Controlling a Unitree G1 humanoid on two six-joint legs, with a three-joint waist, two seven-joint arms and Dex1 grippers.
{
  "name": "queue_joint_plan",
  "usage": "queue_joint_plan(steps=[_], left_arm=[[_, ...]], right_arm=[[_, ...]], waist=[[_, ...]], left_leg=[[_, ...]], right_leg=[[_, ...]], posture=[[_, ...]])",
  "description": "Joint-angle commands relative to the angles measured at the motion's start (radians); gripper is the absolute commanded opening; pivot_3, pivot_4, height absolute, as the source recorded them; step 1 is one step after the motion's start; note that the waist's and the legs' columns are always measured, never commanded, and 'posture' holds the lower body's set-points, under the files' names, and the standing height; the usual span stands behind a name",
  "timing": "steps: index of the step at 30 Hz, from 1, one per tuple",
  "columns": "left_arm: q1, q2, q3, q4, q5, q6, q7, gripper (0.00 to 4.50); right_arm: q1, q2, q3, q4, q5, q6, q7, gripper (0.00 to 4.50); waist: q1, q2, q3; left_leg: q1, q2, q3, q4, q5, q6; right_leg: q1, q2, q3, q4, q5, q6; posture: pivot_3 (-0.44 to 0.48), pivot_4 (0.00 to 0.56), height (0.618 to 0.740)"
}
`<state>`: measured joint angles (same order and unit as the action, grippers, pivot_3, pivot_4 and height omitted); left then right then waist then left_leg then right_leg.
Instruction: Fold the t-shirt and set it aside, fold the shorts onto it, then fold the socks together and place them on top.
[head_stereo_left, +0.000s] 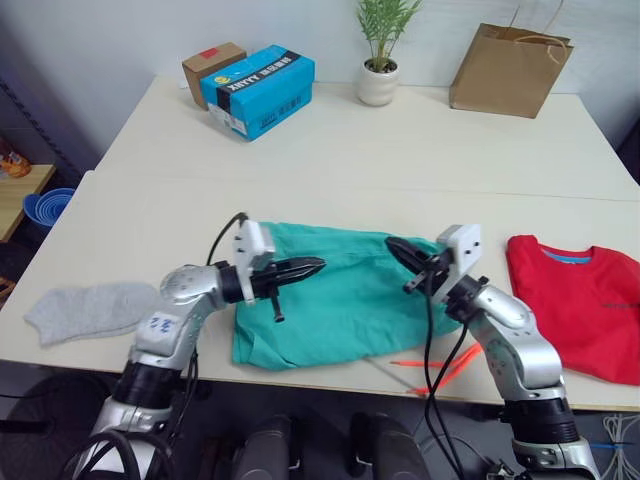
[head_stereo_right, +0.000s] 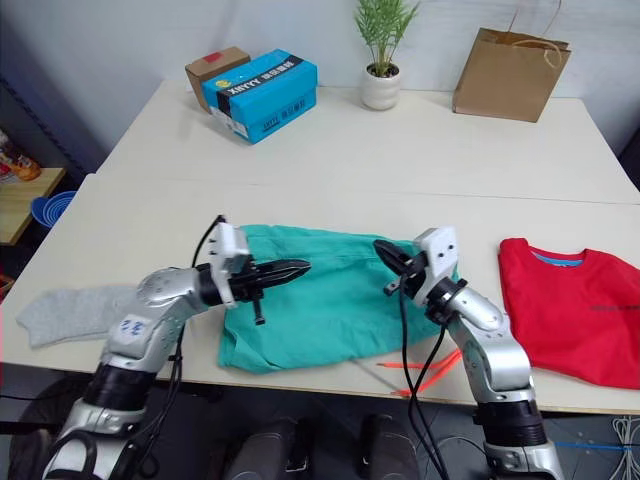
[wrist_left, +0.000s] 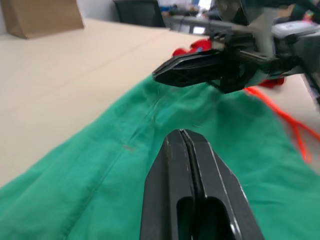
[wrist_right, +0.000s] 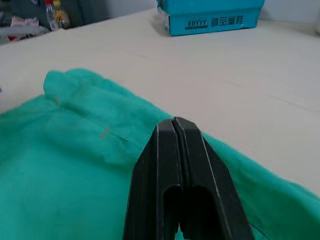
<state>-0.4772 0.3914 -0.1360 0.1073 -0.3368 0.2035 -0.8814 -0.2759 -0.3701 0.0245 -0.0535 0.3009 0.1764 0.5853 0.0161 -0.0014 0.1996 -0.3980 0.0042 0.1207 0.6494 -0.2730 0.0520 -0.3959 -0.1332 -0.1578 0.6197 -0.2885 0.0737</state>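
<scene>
The teal-green shorts (head_stereo_left: 340, 300) lie folded flat at the table's front middle, with the orange drawstring (head_stereo_left: 440, 365) trailing off the front edge. My left gripper (head_stereo_left: 315, 266) hovers shut over their left part, holding nothing. My right gripper (head_stereo_left: 391, 246) is shut and empty over their far right corner, and it also appears in the left wrist view (wrist_left: 165, 76). The red t-shirt (head_stereo_left: 580, 300) lies folded on the right. Grey socks (head_stereo_left: 95, 308) rest at the front left.
A blue shoebox (head_stereo_left: 258, 90) and a small cardboard box (head_stereo_left: 212, 68) stand at the back left. A potted plant (head_stereo_left: 380, 60) and a brown paper bag (head_stereo_left: 510, 70) are at the back. A blue bin (head_stereo_left: 45, 208) sits off the table's left.
</scene>
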Motion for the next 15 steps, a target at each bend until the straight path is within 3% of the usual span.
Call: queue_joint_plan(steps=[1,5,9,12,15], left_arm=[[-0.059,-0.045,0.003,0.189,0.107,-0.158,0.077,0.01],[-0.066,-0.047,0.030,0.319,0.170,-0.237,0.144,0.01],[-0.033,-0.049,0.084,0.365,0.153,-0.242,0.171,0.01],[-0.022,-0.089,0.177,0.332,0.077,-0.448,0.156,0.01],[-0.015,-0.093,0.207,0.262,0.002,-0.473,0.070,0.00]], right_arm=[[-0.008,0.024,-0.040,0.064,-0.044,-0.092,-0.053,0.00],[0.071,0.016,-0.140,0.104,-0.012,-0.148,-0.073,0.00],[0.108,0.000,-0.274,0.101,0.056,-0.163,-0.091,0.00],[0.131,-0.010,-0.343,0.004,0.153,-0.105,-0.077,0.00],[0.196,-0.044,-0.391,-0.149,0.312,0.030,-0.038,0.57]], waist=[[0.002,0.000,0.000],[0.004,-0.001,0.000],[0.004,0.000,0.000],[0.000,0.000,0.000],[0.001,-0.001,0.000]], left_leg=[[0.000,0.000,0.000,0.000,0.000,0.000],[-0.004,0.001,-0.001,0.000,0.000,0.000],[-0.004,0.000,-0.001,0.001,0.000,0.001],[-0.003,0.000,-0.001,0.002,0.000,0.002],[-0.004,0.001,-0.002,0.001,-0.001,0.002]], right_leg=[[0.000,0.000,0.000,0.000,0.000,0.000],[-0.003,0.000,-0.001,0.002,0.000,0.000],[-0.001,0.000,-0.001,0.001,0.001,0.001],[-0.001,-0.001,0.000,-0.001,0.002,0.003],[-0.002,-0.002,0.000,-0.002,0.002,0.003]], posture=[[0.000,0.150,0.740],[0.000,0.150,0.740],[0.000,0.150,0.740],[0.000,0.150,0.740],[0.000,0.150,0.740]])
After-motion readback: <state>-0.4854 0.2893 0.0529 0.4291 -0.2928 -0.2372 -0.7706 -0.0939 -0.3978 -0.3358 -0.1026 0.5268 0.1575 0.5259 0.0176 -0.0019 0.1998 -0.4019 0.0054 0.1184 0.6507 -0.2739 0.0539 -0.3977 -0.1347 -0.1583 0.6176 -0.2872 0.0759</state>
